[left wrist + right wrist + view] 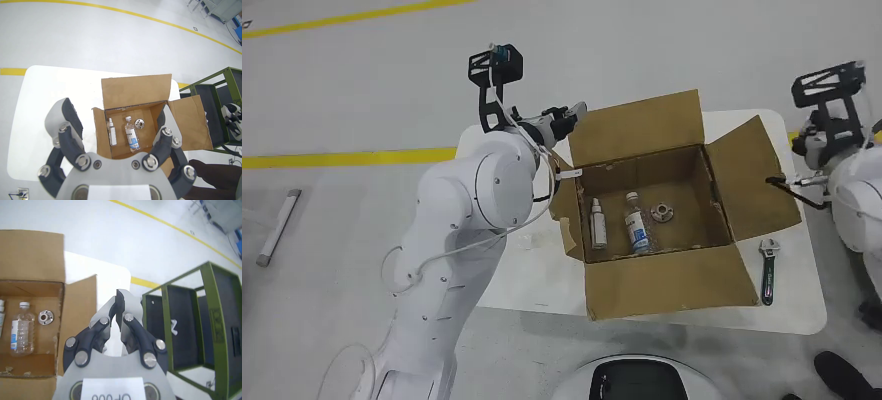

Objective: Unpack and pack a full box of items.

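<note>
The left hand (117,108) has its fingers (71,113) spread wide with nothing between them. It hangs by the far left corner of the box (662,285), apart from the cardboard, and in its own wrist view it looks down into the open top. The right hand (118,298) is closed on nothing, its two pads pressed together. In the top view it sits at the outer edge of the box's right flap; whether it touches the flap I cannot tell.

The box stands on the white counter (512,285) with all four flaps folded outward. Three things lie on its floor, all well below both hands:
- A slim white spray bottle (598,224) lies along the box's left wall.
- A clear bottle (636,224) with a white cap and a blue and white label lies just beside it, toward the middle, with its cap pointing to the box's far wall.
- A small round metal flange (662,212) rests flat, just to the right of the clear bottle's cap.

The box floor to the right of the flange is bare cardboard.

Outside the box, a wrench (768,270) lies on the counter beside the near right corner. A green metal cart (208,313) stands on the floor beyond the box's right side
</note>
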Robot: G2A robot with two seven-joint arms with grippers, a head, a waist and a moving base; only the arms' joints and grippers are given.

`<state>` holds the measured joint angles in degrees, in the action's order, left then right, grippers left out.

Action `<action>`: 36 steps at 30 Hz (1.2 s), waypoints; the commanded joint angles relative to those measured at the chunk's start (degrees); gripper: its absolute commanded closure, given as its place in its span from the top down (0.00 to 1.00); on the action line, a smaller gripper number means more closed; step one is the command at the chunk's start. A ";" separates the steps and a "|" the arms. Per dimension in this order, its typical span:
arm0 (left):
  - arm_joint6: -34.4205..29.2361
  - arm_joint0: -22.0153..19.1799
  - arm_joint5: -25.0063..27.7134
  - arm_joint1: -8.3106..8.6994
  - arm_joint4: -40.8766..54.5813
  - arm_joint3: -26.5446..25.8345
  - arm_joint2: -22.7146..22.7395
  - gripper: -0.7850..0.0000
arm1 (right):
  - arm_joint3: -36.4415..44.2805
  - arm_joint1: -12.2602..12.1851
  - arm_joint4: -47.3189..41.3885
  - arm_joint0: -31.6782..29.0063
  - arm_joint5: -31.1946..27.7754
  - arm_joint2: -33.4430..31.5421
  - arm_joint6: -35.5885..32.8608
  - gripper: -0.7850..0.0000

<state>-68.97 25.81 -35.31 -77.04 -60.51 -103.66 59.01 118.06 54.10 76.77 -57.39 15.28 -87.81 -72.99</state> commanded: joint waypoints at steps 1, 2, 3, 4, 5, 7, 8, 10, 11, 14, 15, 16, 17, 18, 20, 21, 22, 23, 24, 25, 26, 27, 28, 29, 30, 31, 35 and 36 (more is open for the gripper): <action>0.00 0.00 0.00 0.00 0.00 0.00 0.00 1.00 | 0.35 -0.05 -0.70 -3.59 2.76 -5.06 -2.70 0.00; 0.00 0.00 0.00 0.00 0.00 0.00 0.00 1.00 | 0.06 -0.03 -1.05 -4.61 3.79 -6.42 -3.59 0.00; 0.00 0.00 0.00 0.00 0.00 0.00 0.00 1.00 | 0.30 -0.02 -1.52 -5.99 4.50 -8.05 -4.36 0.00; 0.00 0.00 0.00 0.00 0.00 0.00 0.00 1.00 | 0.08 0.00 -1.65 -7.97 5.61 -10.13 -5.88 0.00; 0.00 0.00 0.00 0.00 0.00 0.00 0.00 1.00 | -0.10 0.00 -1.58 -9.03 5.80 -10.91 -6.83 0.00; 0.00 0.00 0.00 0.00 0.00 0.00 0.00 1.00 | -0.08 0.10 -2.28 -12.16 6.26 -13.10 -9.18 0.00; 0.00 0.00 0.00 0.00 0.00 0.00 0.00 1.00 | -0.57 0.13 -2.28 -13.58 5.92 -13.71 -10.09 0.00; 0.00 0.00 0.00 0.00 0.00 0.00 0.00 1.00 | -1.61 0.29 -2.91 -15.93 4.94 -14.39 -11.06 0.00; 0.00 0.00 0.00 0.00 0.00 0.00 0.00 1.00 | -1.73 0.35 -3.17 -16.45 4.75 -14.51 -11.25 0.00; 0.00 0.00 0.00 0.00 0.00 0.00 0.00 1.00 | -1.73 0.35 -3.17 -16.45 4.75 -14.51 -11.25 0.00; 0.00 0.00 0.00 0.00 0.00 0.00 0.00 1.00 | -1.73 0.35 -3.17 -16.45 4.75 -14.51 -11.25 0.00; 0.00 0.00 0.00 0.00 0.00 0.00 0.00 1.00 | -1.73 0.35 -3.17 -16.45 4.75 -14.51 -11.25 0.00; 0.00 0.00 0.00 0.00 0.00 0.00 0.00 1.00 | -1.73 0.35 -3.17 -16.45 4.75 -14.51 -11.25 0.00; 0.00 0.00 0.00 0.00 0.00 0.00 0.00 1.00 | -1.73 0.35 -3.17 -16.45 4.75 -14.51 -11.25 0.00; 0.00 0.00 0.00 0.00 0.00 0.00 0.00 1.00 | -1.78 0.36 -3.27 -16.69 4.32 -14.29 -10.92 0.00; 0.00 0.00 0.00 0.00 0.00 0.00 0.00 1.00 | -2.11 0.44 -3.43 -17.46 3.56 -13.68 -9.98 0.00; 0.00 0.00 0.00 0.00 0.00 0.00 0.00 1.00 | -2.47 0.57 -3.67 -18.19 3.46 -12.78 -10.34 0.00; 0.00 0.00 0.00 0.00 0.00 0.00 0.00 1.00 | -2.51 0.67 -3.97 -18.54 3.75 -12.15 -11.65 0.00; 0.00 0.00 0.00 0.00 0.00 0.00 0.00 1.00 | -2.96 0.74 -4.17 -18.61 3.79 -11.98 -12.22 0.00; 0.00 0.00 0.00 0.00 0.00 0.00 0.00 1.00 | -4.87 0.96 -5.42 -18.80 2.93 -11.74 -13.09 0.00; 0.00 0.00 0.00 0.00 0.00 0.00 0.00 1.00 | -5.69 1.14 -6.47 -18.50 2.50 -11.77 -13.52 0.00; 0.00 0.00 0.00 0.00 0.00 0.00 0.00 1.00 | -6.43 1.29 -7.17 -18.37 2.32 -11.84 -13.70 0.00; 0.00 0.00 0.00 0.00 0.00 0.00 0.00 1.00 | -8.14 1.56 -7.83 -18.23 1.53 -11.76 -14.49 0.00; 0.00 0.00 0.00 0.00 0.00 0.00 0.00 1.00 | -9.33 1.82 -9.11 -17.77 1.01 -11.75 -15.01 0.00; 0.00 0.00 0.00 0.00 0.00 0.00 0.00 1.00 | -10.85 2.10 -10.75 -17.50 1.01 -11.38 -15.01 0.00; 0.00 0.00 0.00 0.00 0.00 0.00 0.00 1.00 | -12.10 2.27 -11.30 -17.13 1.01 -10.96 -15.01 0.00; 0.00 0.00 0.00 0.00 0.00 0.00 0.00 1.00 | -16.93 2.87 -15.34 -14.65 1.02 -8.68 -15.01 0.00; 0.00 0.00 0.00 0.00 0.00 0.00 0.00 1.00 | -17.81 2.95 -15.83 -13.93 1.02 -8.20 -15.01 0.00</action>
<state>-68.97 25.81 -35.31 -77.04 -60.51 -103.66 59.01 101.50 56.95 61.76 -72.21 16.30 -96.62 -88.00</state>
